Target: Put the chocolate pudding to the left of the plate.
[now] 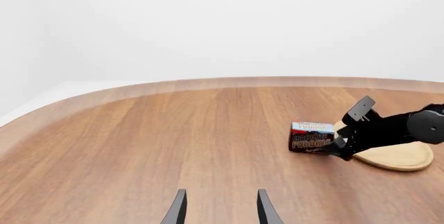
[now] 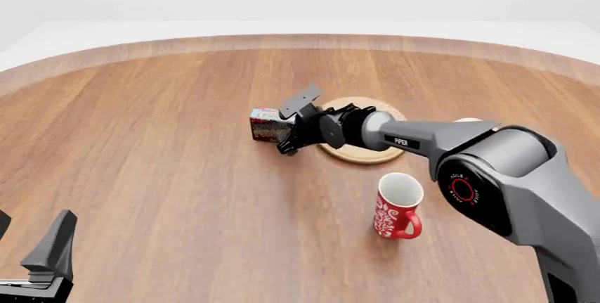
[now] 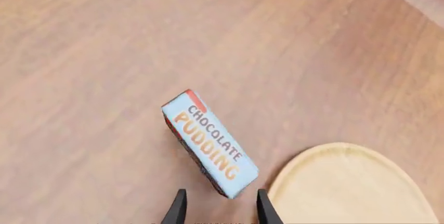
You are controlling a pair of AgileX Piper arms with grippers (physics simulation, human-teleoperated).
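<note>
the pudding [image 2: 270, 125] is sitting on the table just left of the plate [image 2: 367, 154]; the right gripper [image 2: 289, 134], spread and pinching nothing, is hanging right beside it, its long axis running obliquely past the fingers in the right wrist view; the left gripper [image 2: 38, 247], spread too, is waiting well apart.

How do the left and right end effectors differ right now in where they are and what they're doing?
The right end effector is stretched out mid-table over the dark brown and light blue chocolate pudding box, beside the round light-wood plate; the left end effector sits low at the near edge of the wooden table, far from both. The right one has the box's corner between its fingers; the left has nothing. Both are open.
</note>
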